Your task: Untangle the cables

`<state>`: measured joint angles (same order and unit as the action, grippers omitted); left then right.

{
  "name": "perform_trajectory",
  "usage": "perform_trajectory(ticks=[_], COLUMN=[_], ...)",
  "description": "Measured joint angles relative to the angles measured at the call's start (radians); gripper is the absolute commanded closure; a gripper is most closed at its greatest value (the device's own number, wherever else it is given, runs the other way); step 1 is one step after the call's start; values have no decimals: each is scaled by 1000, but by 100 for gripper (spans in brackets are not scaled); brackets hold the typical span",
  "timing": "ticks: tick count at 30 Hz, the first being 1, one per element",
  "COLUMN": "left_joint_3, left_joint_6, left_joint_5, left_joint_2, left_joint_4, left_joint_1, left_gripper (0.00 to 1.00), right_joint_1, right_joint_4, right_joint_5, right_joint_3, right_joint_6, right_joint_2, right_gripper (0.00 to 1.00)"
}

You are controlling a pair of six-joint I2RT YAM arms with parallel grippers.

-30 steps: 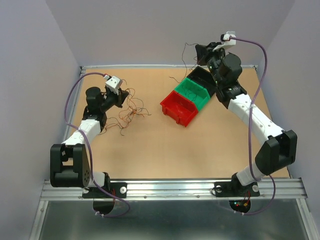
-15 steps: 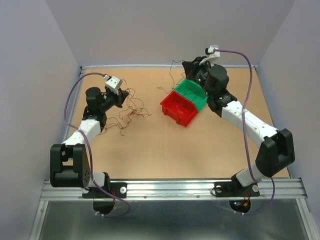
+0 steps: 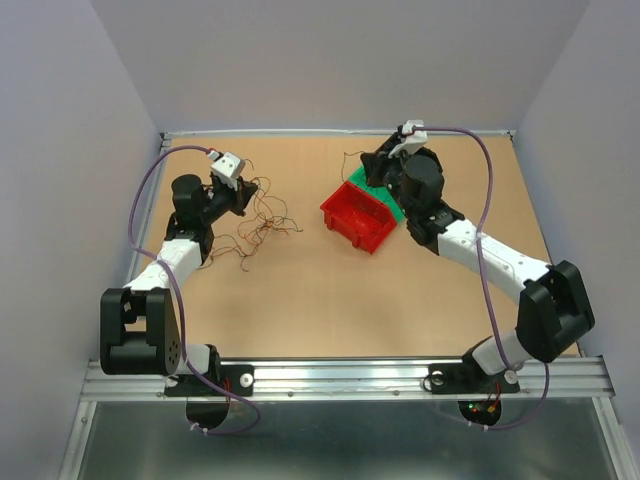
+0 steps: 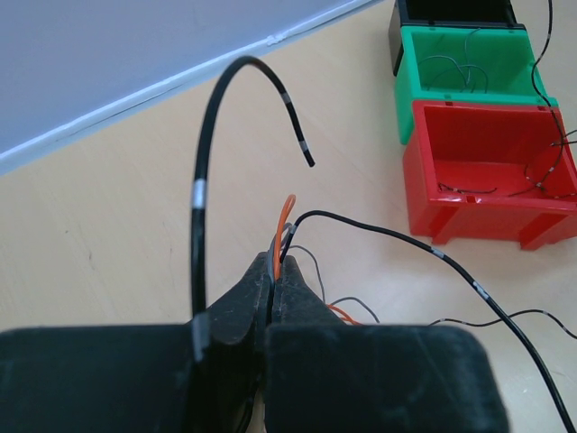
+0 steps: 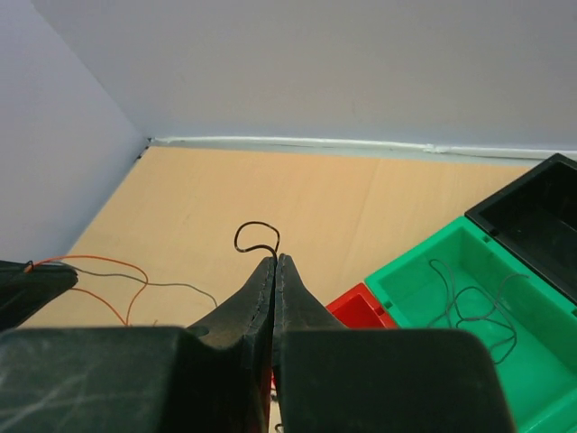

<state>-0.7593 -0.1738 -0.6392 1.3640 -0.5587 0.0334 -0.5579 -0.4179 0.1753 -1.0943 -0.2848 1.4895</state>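
Left end effector [image 4: 275, 267] is pinched tight, jaws together on a small bunch of the cables [image 3: 262, 226]. An orange strand and a black one poke up right between the tips, and another black strand with pale bands arcs high beside one finger. From above, the main tangle lies on the bench [image 3: 330, 300] just beside that end effector, on the left half: hair-thin, curly loops in orange-brown, red and black, loosely sprawled, with stray ends trailing toward the near side. Over to the right end effector [image 5: 275, 262]: closed as well, with a single black strand caught in the tips, curling into a little loop just above them. It hovers above the row of bins. The red bin [image 3: 350, 225] sits nearest the middle of the bench, the green bin [image 5: 410, 271] touches it behind, and the black bin [image 5: 532, 216] is at the far end. Thin dark strands lie coiled on the floor of the green bin, and a few black ones droop over and inside the red bin. The right wrist view also catches orange and grey strands stretched off at lower left
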Motion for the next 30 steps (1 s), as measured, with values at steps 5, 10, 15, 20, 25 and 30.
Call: perform_trajectory(ticks=[5,10,15,20,25,30], left_joint_3=[0,1,1,1,14,15], left_joint_6=[0,0,0,0,-1,-1], left_joint_5=[0,0,0,0,0,0], left_joint_2=[0,-5,-16,-17,-31,-38], left_joint_4=[-1,-1,-5,-6,-6,-8], left_joint_1=[0,0,0,5,6,6], left_gripper=[100,100,100,100,100,100], right_joint_1=[0,0,0,0,0,8], right_joint_4=[-6,-18,-25,-37,-33,-32], right_joint_5=[55,82,71,11,-52,-136], right_joint_3=[40,48,48,45,42,43], right_joint_6=[1,1,2,18,28,27], right_joint_2=[-49,-72,-48,54,144,181], right_gripper=[99,99,99,99,99,99])
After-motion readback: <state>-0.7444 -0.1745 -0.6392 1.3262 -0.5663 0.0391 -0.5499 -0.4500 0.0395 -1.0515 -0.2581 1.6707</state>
